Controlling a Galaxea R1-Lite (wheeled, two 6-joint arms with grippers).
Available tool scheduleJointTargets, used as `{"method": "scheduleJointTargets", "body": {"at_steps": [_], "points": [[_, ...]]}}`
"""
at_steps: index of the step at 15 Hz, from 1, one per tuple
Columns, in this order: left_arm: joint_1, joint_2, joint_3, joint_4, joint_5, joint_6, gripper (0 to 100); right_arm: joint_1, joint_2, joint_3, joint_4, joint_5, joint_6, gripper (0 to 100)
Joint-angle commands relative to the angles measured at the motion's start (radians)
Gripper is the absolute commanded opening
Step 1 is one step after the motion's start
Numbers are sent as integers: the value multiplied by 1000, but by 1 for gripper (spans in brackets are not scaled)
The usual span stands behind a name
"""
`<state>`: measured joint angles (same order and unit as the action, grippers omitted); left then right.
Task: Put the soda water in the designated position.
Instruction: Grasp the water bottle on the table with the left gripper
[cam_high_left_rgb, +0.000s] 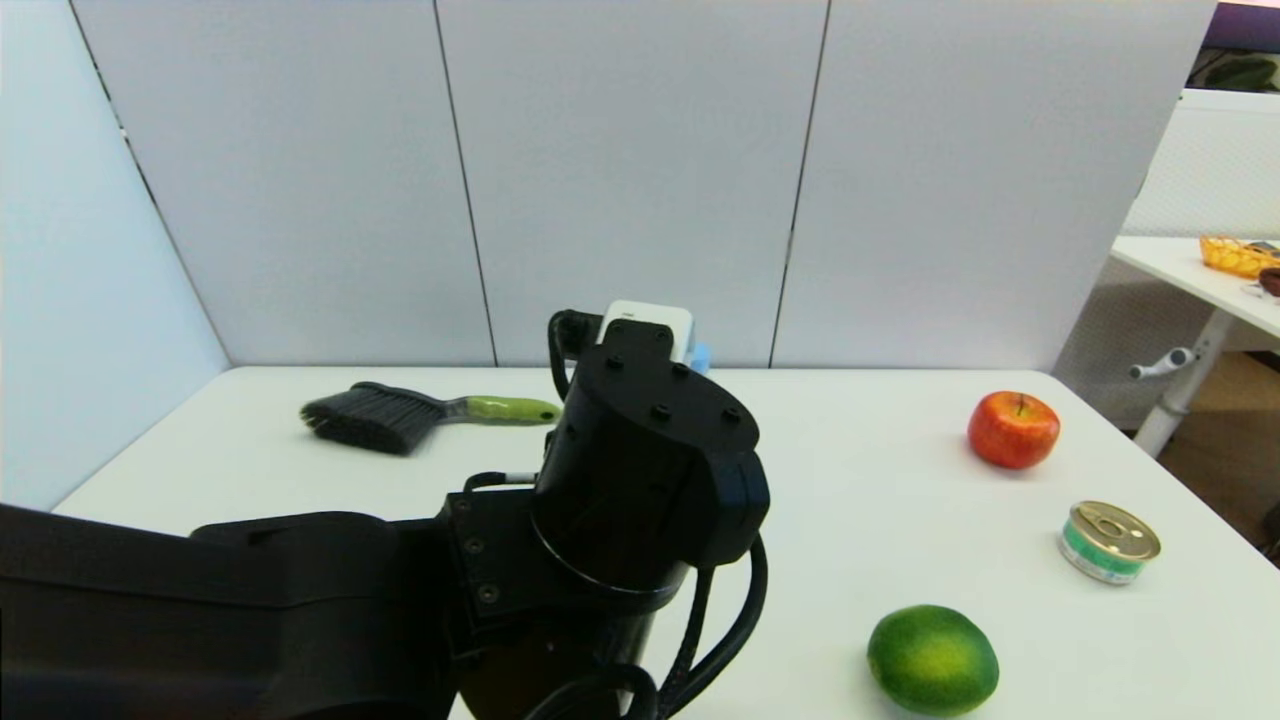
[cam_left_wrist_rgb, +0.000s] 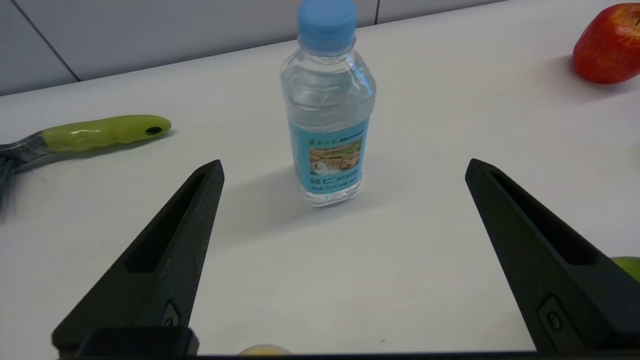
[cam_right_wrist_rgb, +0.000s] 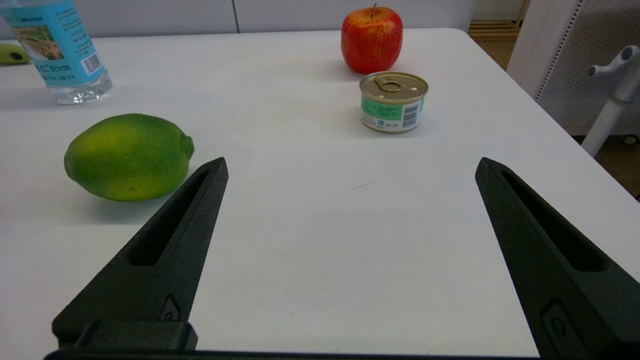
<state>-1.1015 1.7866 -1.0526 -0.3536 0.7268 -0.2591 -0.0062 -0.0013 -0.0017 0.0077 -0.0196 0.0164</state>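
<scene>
- A black-bristled hand brush with a glossy lime-green handle lies flat at about ten o'clock on the white worktop; its handle tip points toward the bottle and sits near the approach line.
- The left end effector hovers low over the worktop with its two black fingers spread wide apart and holding nothing; the bottle stands centred in the gap but beyond the fingertips.
- The soda water, a small clear plastic bottle with a light blue screw cap and a blue pictured label, stands upright at roughly twelve o'clock, near the back wall; in the head view the left arm's wrist hides all but a sliver of blue.
- A green lime lies at five o'clock, a red apple at two o'clock and a short green-banded tin can at three o'clock, all well apart from the bottle.
- The right end effector waits over bare worktop, fingers likewise apart and empty, facing the tin.
- Risk, as a judgement: the bottle is tall and narrow, so an off-centre advance could let one finger nudge it over before closing.
- A high or light pinch on the smooth, curved plastic may slip.
- No marked target spot is visible.
</scene>
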Motion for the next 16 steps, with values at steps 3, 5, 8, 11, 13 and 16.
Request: {"method": "scheduleJointTargets", "body": {"at_steps": [3,5,8,11,13,16], "points": [[2,108,-107,-1,6,-3,100,0,0,0,0,0,0,100],[3,125,-113,-4,16,-3,100,0,0,0,0,0,0,100],[22,158,-136,-2,72,-2,100,0,0,0,0,0,0,100],[38,178,-162,-2,102,3,100,0,0,0,0,0,0,100],[45,192,-176,-2,103,1,100,0,0,0,0,0,0,100],[52,217,-205,-1,103,0,100,0,0,0,0,0,0,100]]}}
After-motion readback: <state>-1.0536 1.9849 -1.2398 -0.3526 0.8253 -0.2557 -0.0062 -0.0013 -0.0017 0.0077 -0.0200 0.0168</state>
